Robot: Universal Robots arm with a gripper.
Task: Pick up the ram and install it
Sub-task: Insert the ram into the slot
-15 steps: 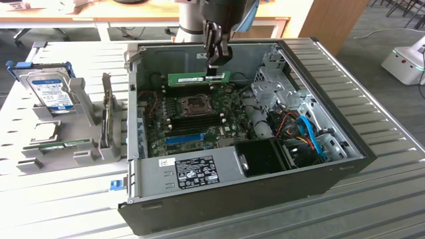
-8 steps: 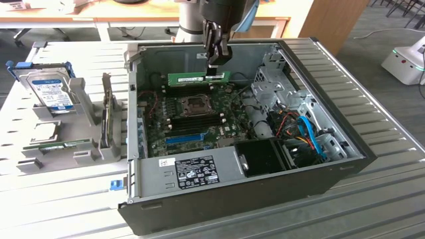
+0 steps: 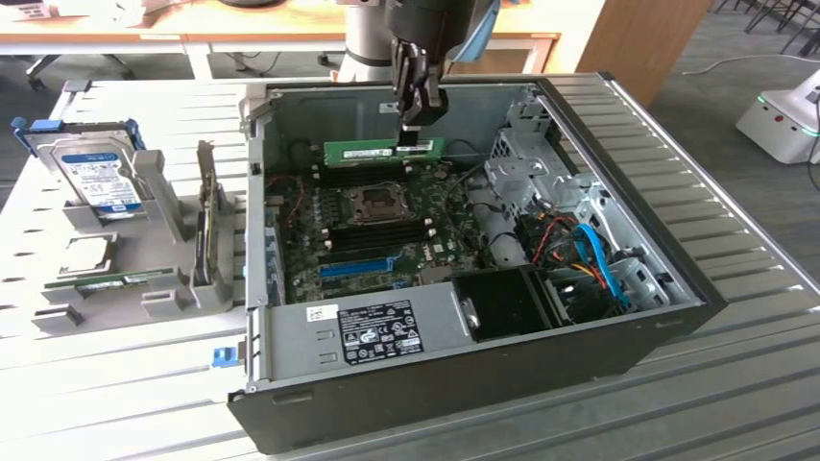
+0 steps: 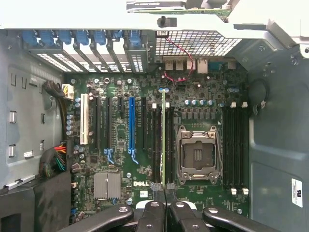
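Ram, a long thin green circuit-board stick (image 3: pixel 382 149), is clamped near one end in the black gripper (image 3: pixel 418 130) inside the open black computer case (image 3: pixel 513 384) on the slatted bench (image 3: pixel 743 365). Wrist view: ram edge-on above black memory slots (image 4: pixel 157 145) beside the CPU socket (image 4: pixel 199 153). Exterior view: silver hard drive (image 3: pixel 103 178) outside the case.

Long thin green circuit-board ram stick (image 3: pixel 374 150) (held level), clamped in black gripper (image 3: pixel 414 140), inside open dark metal computer case (image 3: pixel 513 384).
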